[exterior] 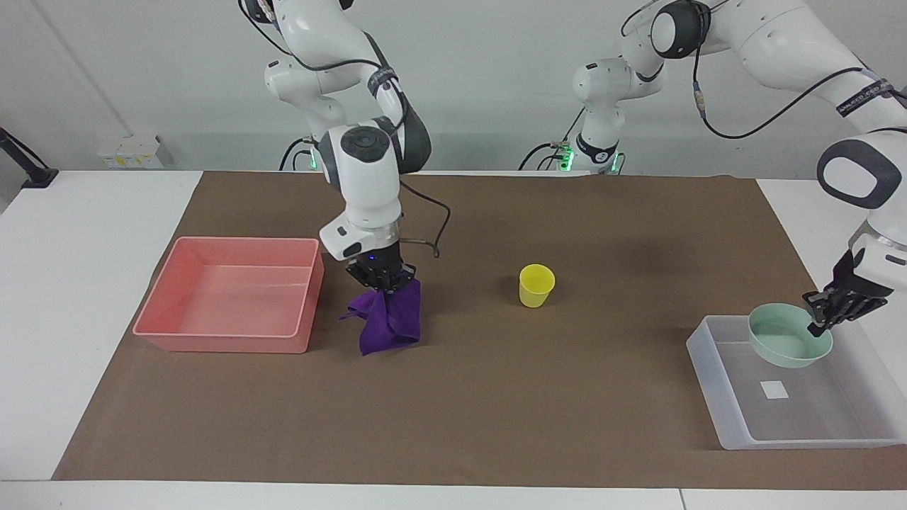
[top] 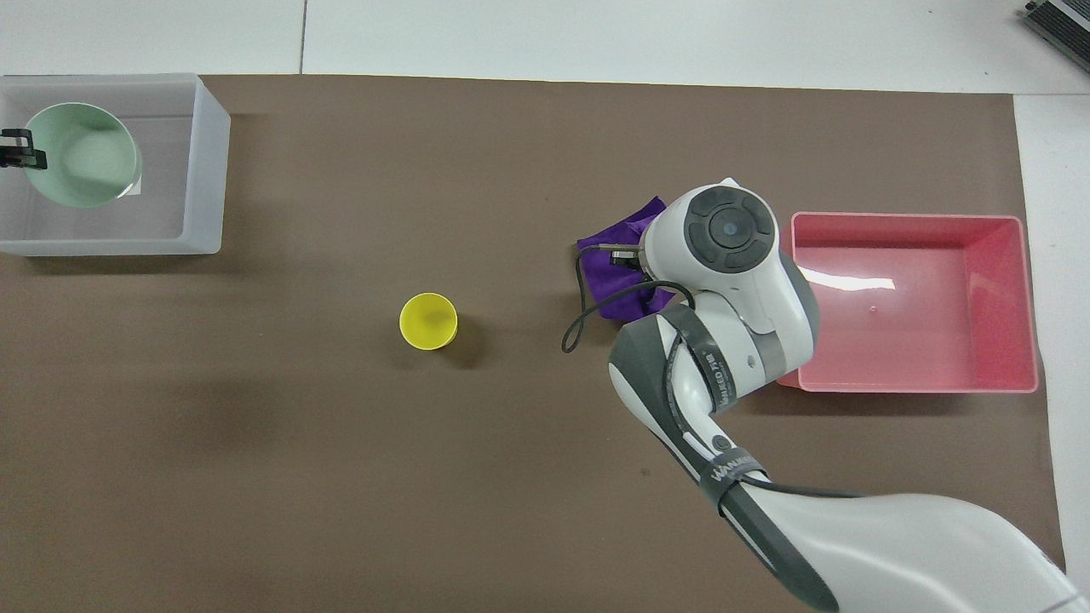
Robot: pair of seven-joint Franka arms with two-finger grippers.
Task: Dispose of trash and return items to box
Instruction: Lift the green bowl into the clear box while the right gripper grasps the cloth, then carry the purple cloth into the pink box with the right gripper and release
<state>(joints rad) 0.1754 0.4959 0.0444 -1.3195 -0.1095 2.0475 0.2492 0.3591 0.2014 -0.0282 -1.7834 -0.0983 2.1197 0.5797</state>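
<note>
Purple rag (exterior: 386, 319) lifted; bowl (exterior: 788, 345) over bin (exterior: 737, 425)

R gripper (exterior: 383, 278) clamps the deep-purple cloth rag (exterior: 388, 320), hanging clear of the desk beside the pink rectangular tray (exterior: 234, 338). L gripper (exterior: 827, 312) pinches the pale mint-green bowl (exterior: 786, 345) over the translucent plastic bin (exterior: 737, 425). Small yellow plastic cup (exterior: 536, 285) stands upright between.

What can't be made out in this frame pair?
- Left gripper: overhead view shows only its tip at the frame edge.
- Right gripper: overhead, its own wrist hides the grip on the purple rag.
</note>
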